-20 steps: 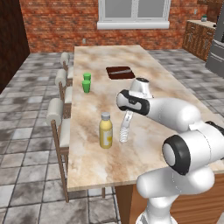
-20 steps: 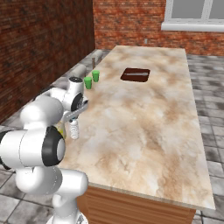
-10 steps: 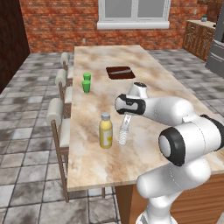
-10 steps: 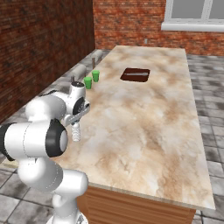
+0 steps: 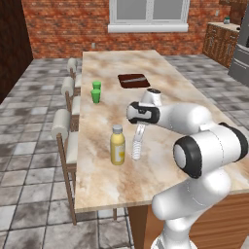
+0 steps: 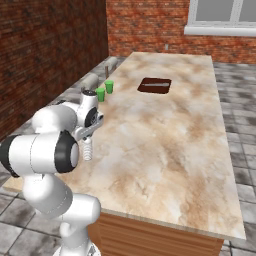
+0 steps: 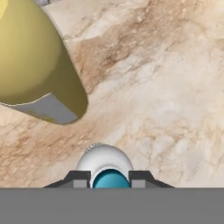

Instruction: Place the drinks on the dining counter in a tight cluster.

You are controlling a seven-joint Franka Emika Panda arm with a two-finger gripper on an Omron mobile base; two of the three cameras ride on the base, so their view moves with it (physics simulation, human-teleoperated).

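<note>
On the dining counter surface, near its stool-side edge: clear water bottle, upright beside yellow juice bottle, pinched at the neck by gripper fingers; likely light, thin-walled, crushable, best held high.

Fat yellow juice bottle: cropped by the hand view's top and left edges. Small clear water bottle beside it: upper part hidden behind the arm.

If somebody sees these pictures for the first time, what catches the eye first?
The white arm's gripper is shut on the small clear water bottle, right beside the fat yellow juice bottle on the beige marbled dining counter. Farther back stand two small bright-green cups.
</note>
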